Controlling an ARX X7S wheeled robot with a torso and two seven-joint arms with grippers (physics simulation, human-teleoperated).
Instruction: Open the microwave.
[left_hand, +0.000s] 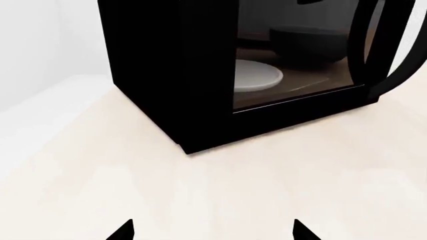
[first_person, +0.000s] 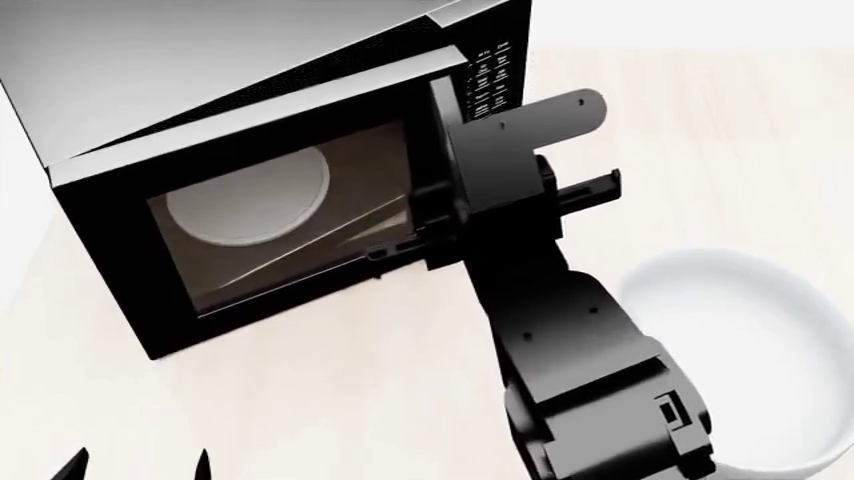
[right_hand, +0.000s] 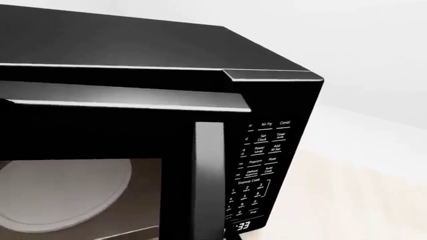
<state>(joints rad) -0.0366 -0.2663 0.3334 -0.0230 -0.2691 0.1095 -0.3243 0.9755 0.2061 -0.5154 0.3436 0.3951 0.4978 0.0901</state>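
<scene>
The black microwave (first_person: 267, 130) stands on the pale counter at the back left. Its round white turntable plate (first_person: 254, 195) shows through the glass door. In the right wrist view the door's top edge (right_hand: 120, 97) stands a little out from the body, beside the keypad (right_hand: 260, 160). My right gripper (first_person: 424, 225) reaches across to the vertical door handle (right_hand: 210, 180) and is shut on it; its fingertips are hidden against the black handle. My left gripper (left_hand: 213, 235) hovers open over the counter in front of the microwave's left corner, holding nothing.
A large white bowl (first_person: 747, 340) sits on the counter at the right, partly behind my right arm (first_person: 574, 340). A white wall rises behind the microwave. Pale counter (left_hand: 200, 190) stretches in front of the microwave.
</scene>
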